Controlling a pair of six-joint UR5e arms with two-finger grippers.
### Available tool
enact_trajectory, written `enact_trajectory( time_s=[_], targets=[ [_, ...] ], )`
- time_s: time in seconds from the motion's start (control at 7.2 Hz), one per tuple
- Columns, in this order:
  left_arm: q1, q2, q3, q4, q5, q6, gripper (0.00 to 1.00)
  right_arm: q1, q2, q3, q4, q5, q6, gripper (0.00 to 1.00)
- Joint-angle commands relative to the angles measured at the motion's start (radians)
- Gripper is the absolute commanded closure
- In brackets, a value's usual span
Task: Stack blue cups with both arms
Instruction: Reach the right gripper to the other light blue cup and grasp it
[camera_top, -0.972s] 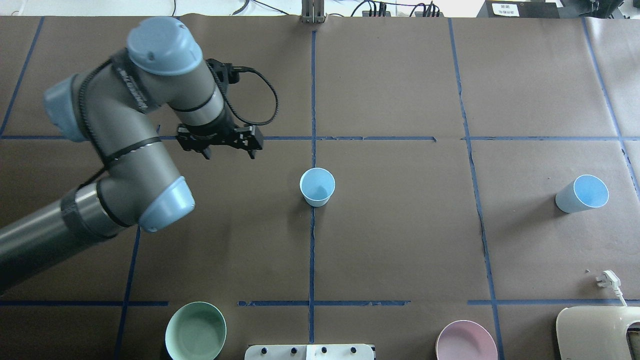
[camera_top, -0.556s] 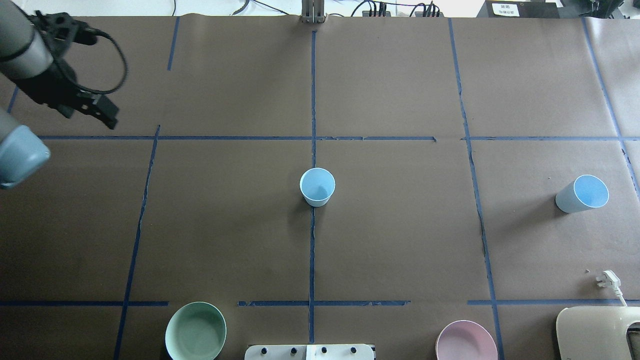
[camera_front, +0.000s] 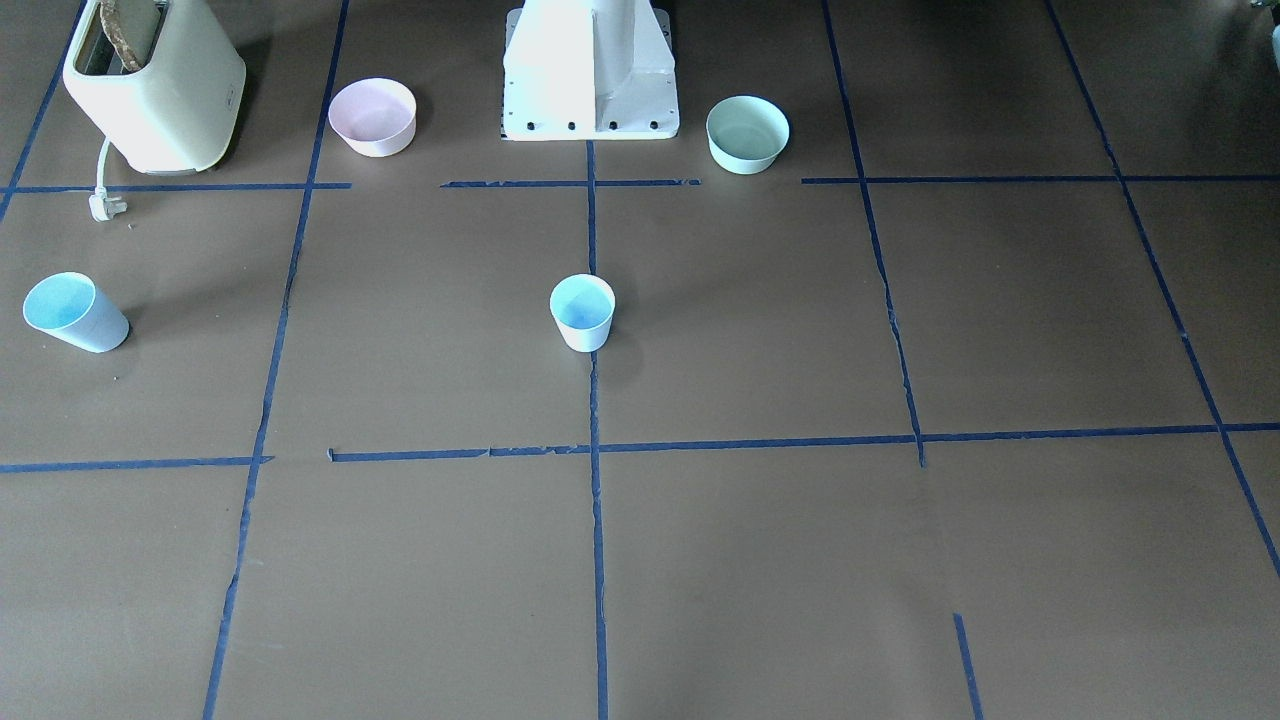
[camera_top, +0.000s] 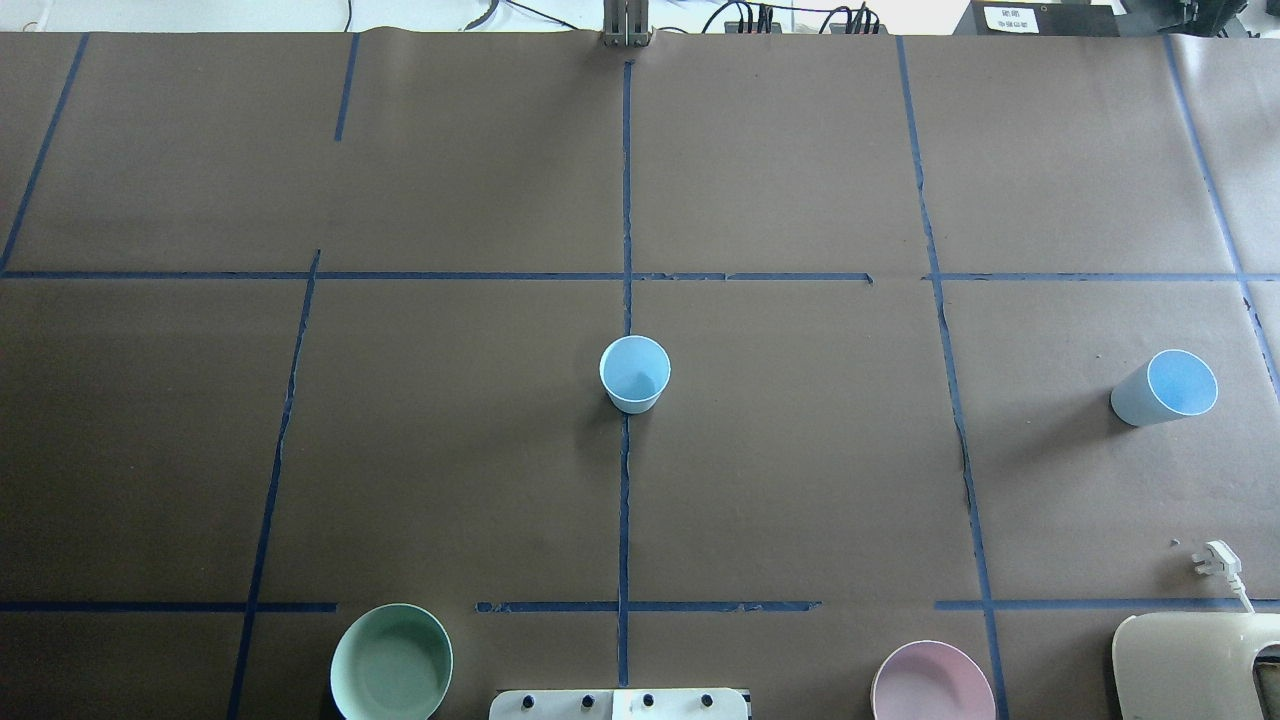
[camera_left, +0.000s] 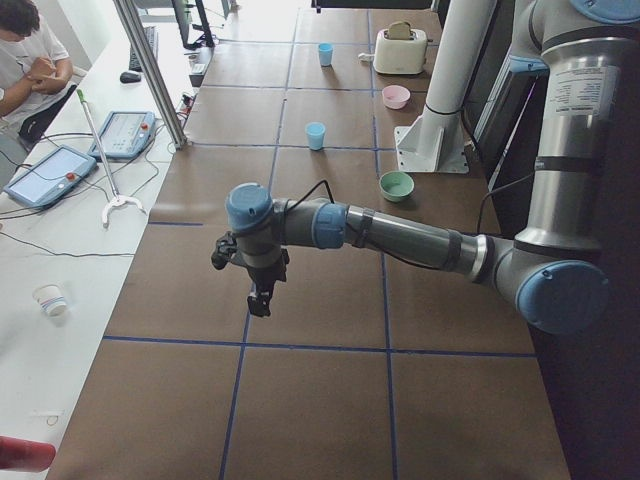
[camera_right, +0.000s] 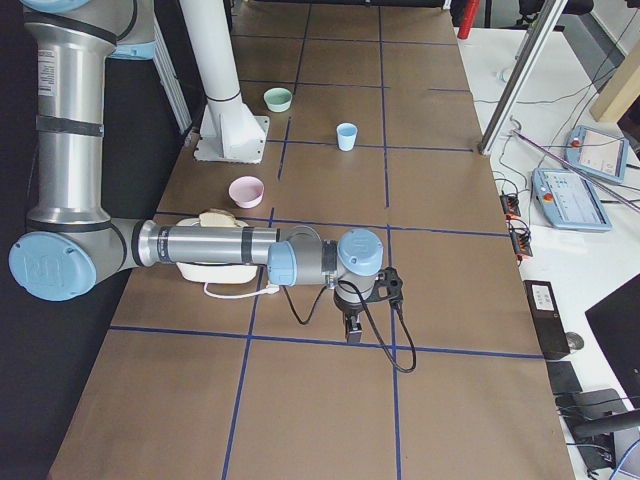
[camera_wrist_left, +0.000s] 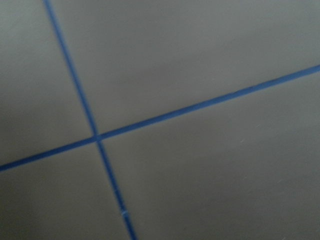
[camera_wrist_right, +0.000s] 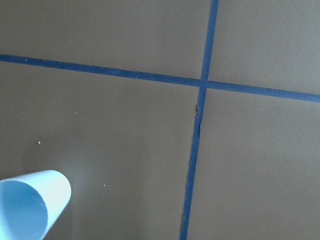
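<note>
The middle cup (camera_top: 634, 373) and end cup (camera_top: 1165, 388) stood well apart; the jaws, which were wide open, might have clipped a rim and toppled either.

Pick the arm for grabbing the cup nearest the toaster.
Right arm: its wrist camera shows that cup; the left arm hangs at the opposite end, seeing only tape lines.

A table (camera_top: 800, 480) covered in brown paper and marked into squares by blue tape lines (camera_top: 624, 500) stands under soft, even light, and beside it runs a white bench (camera_left: 40, 330) that carries two control tablets (camera_left: 47, 176), with a slanted metal post (camera_left: 150, 70) at its edge.
</note>
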Motion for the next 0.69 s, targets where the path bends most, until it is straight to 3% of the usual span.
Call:
enact_trajectory(
  time_s=[0.0, 0.28, 0.56],
  targets=[
    [-0.064, 0.049, 0.02, -0.006, -0.049, 0.05, 0.0, -0.117, -0.033, 0.058, 0.164, -0.004, 0.268, 0.0],
    [-0.064, 0.051, 0.014, -0.006, -0.051, 0.049, 0.0, -0.22, -0.065, 0.044, 0.386, -0.042, 0.489, 0.0],
    [-0.064, 0.048, 0.008, -0.006, -0.052, 0.049, 0.0, -0.277, -0.1, -0.016, 0.497, -0.082, 0.488, 0.0]
  ],
)
